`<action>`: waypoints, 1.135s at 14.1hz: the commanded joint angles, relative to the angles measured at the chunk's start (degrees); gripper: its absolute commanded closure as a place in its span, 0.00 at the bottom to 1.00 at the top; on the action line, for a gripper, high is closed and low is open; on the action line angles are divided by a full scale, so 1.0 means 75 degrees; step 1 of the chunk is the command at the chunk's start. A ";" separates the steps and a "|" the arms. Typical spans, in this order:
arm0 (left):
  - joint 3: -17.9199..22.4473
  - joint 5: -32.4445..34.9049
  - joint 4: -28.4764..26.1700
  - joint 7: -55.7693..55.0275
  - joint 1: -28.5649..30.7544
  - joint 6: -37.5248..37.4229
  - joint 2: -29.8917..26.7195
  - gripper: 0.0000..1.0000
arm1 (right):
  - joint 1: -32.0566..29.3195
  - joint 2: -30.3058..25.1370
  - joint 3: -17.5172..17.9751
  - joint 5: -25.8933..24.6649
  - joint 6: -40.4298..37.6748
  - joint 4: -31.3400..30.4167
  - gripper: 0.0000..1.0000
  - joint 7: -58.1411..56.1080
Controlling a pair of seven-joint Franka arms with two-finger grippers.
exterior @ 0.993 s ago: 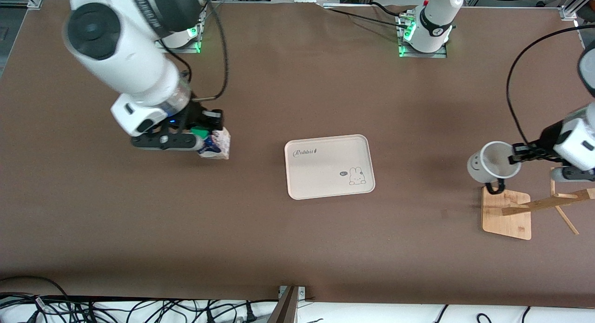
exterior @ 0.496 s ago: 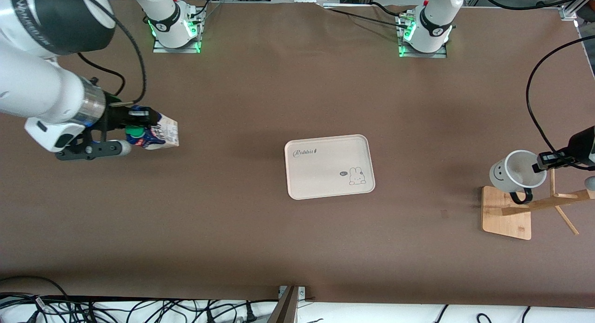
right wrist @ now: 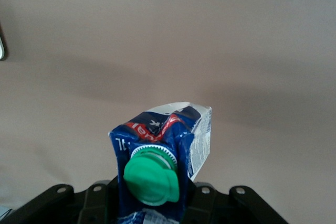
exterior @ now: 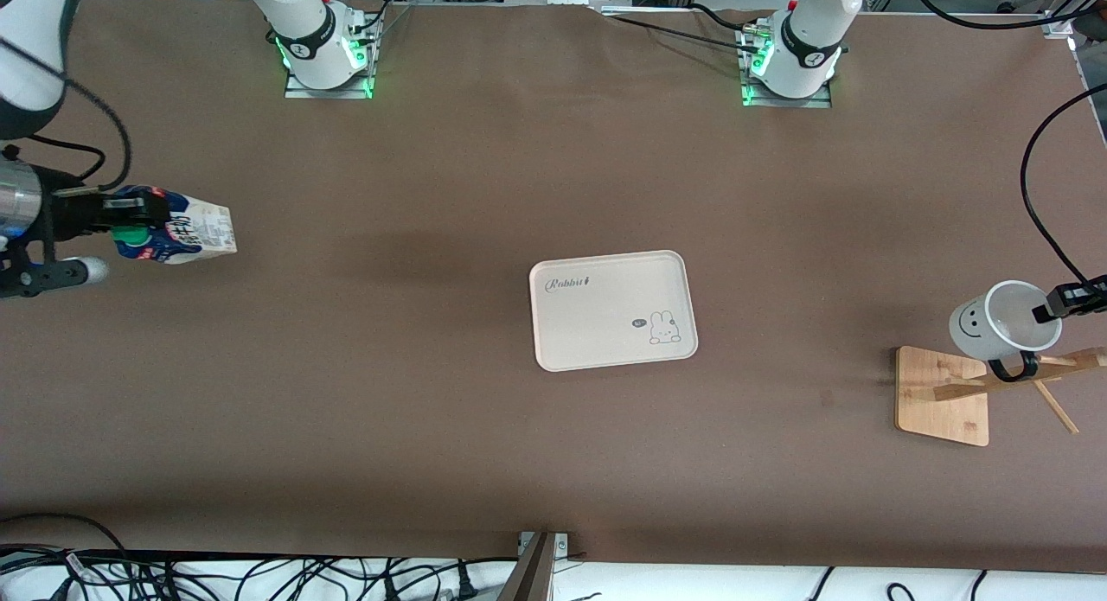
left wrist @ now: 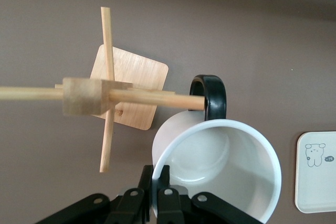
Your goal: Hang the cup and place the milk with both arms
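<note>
- the left gripper (left wrist: 157, 182) has its jaws clenched on the rim of the cup (exterior: 1003, 320), held in the air over the wooden rack (exterior: 943, 395); a peg tip sits at the black handle (left wrist: 209, 94), but the cup is not yet hung.
- the right gripper (exterior: 104, 216) grasps the milk (exterior: 177, 233) aloft over the right arm's end of the tabletop (exterior: 432, 428), well apart from the tray (exterior: 612, 310).
- by my judgement both placements remain.

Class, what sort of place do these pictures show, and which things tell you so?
Probably a robotics lab: arm bases bolted to a covered table, loose cables along its edge, and a tray set out as a prop.
</note>
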 commanded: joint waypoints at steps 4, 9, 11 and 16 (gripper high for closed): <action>-0.0030 -0.0105 0.0573 0.0369 0.0099 -0.0410 0.0162 1.00 | 0.0028 -0.0262 -0.0010 0.0766 0.2192 -0.2152 0.68 -0.0279; 0.0006 -0.0081 0.0573 0.1796 0.0356 -0.0399 0.0186 1.00 | 0.0460 -0.0846 0.0167 0.0755 0.4745 -0.4037 0.68 -0.0221; -0.0018 -0.0070 0.0550 0.1963 0.0567 -0.0399 0.0186 1.00 | 0.0719 -0.1128 0.0167 0.0755 0.5486 -0.4765 0.68 -0.0161; -0.0041 -0.0082 0.0515 0.1940 0.0556 -0.0422 0.0197 0.00 | 0.0778 -0.1504 0.0272 0.0755 0.6332 -0.5741 0.68 -0.0126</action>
